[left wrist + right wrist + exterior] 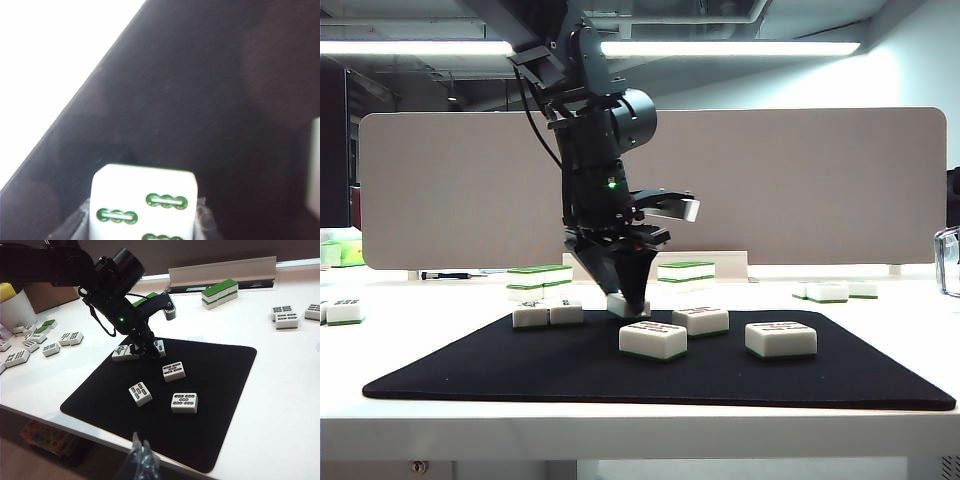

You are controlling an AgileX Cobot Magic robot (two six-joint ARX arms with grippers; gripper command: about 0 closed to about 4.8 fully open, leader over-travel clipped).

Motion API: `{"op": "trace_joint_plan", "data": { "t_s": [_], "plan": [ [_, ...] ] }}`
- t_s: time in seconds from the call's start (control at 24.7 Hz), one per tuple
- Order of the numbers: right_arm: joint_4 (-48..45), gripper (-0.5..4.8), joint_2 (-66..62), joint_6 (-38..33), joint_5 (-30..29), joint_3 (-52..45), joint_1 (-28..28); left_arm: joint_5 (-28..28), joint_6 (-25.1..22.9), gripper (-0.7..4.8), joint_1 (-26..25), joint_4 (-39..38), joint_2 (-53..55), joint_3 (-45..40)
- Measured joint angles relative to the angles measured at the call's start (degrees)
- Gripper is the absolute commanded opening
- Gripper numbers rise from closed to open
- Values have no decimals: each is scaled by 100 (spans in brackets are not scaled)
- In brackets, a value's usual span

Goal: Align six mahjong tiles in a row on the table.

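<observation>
Left pincer: I had the left pincer (625,300) down at the far edge of the black mat (570,370), its fingers clamped on one tile (144,202), which sat just beside a pair of tiles (547,314) lying side by side.

Right pincer: the right pincer (141,460) hung high over the near edge of the tabletop (290,390), well away from the work; its tips looked pressed together with nothing between them.

Handling: I judged each tile a small, hard, stiff block, light for its size, with smooth glossy faces that could slip. Taking it across the two short end walls, low and square, seemed the safest hold; a skewed grip would likely twist it.

Tiles on the mat: six counted — the gripped one, the pair, and three loose ones (174,370) (140,393) (184,402) scattered nearer the front, not yet in line.

Stacks: green-topped double stacks (220,291) stood beyond the mat; I could not count them surely.

Spare tiles: several more lay on the tabletop to either side (283,319), count unclear.
</observation>
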State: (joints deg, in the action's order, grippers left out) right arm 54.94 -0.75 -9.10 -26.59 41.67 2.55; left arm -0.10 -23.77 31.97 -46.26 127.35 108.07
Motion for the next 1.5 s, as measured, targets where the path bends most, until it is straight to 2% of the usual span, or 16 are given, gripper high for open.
{"op": "trace_joint_plan", "data": {
  "t_s": [0.28, 0.45, 0.77, 0.93, 1.01, 1.26, 1.38, 1.5],
  "plan": [
    [0, -1, 0, -2, 0, 0, -2, -94, -291, 236, -247, -271, -2, 2],
    [0, -1, 0, -2, 0, 0, -2, -101, -691, 237, -254, -459, -9, 7],
    [0, -1, 0, -2, 0, 0, 0, -101, -752, 239, -245, -564, -9, 20],
    [0, -1, 0, -2, 0, 0, 0, -103, -754, 257, -245, -743, -9, 26],
    [0, -1, 0, 0, 0, 0, 0, -103, -754, 322, -243, -807, -22, 24],
    [2, -1, 0, -2, 0, 0, 0, -107, -767, 322, -238, -769, -208, 76],
    [0, -1, 0, 0, 0, 0, -2, -98, -474, 322, -192, -844, -192, 297],
    [0, -1, 0, -2, 0, 0, 0, 568, 240, 321, 59, -815, -214, 535]
  ]
}}
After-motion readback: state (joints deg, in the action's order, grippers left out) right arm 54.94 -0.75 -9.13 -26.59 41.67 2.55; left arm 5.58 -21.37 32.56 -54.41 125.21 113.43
